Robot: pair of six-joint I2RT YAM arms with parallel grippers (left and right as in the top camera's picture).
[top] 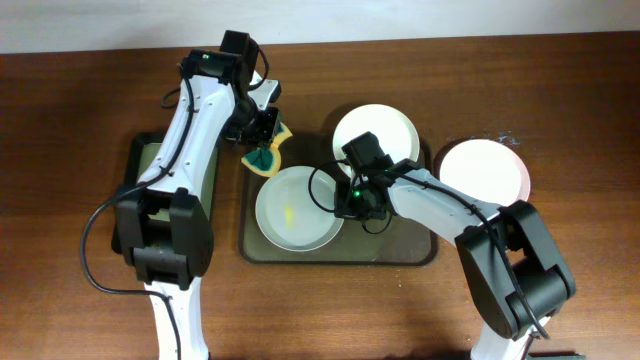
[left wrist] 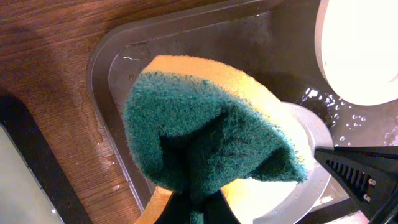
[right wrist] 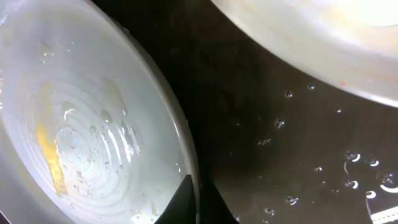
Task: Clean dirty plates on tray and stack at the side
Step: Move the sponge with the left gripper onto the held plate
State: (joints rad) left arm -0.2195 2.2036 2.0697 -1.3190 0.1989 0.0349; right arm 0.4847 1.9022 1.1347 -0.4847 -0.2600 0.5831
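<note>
Two claws at the tray (top: 395, 247)
The left claw (top: 262, 138) squeezes a green sponge (left wrist: 211, 137) above the smeared plate (top: 290, 212). The right claw (top: 348, 203) pinches that plate's rim. A second plate (top: 385, 128) sits behind it; a third plate (top: 483, 170) lies off the tray.

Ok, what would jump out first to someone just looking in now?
The green-and-yellow sponge clamped in the left gripper, above the tray's upper-left corner. Then the smeared plate on the tray, its right rim pinched by the right gripper, and a lone plate off the tray to its right.
</note>
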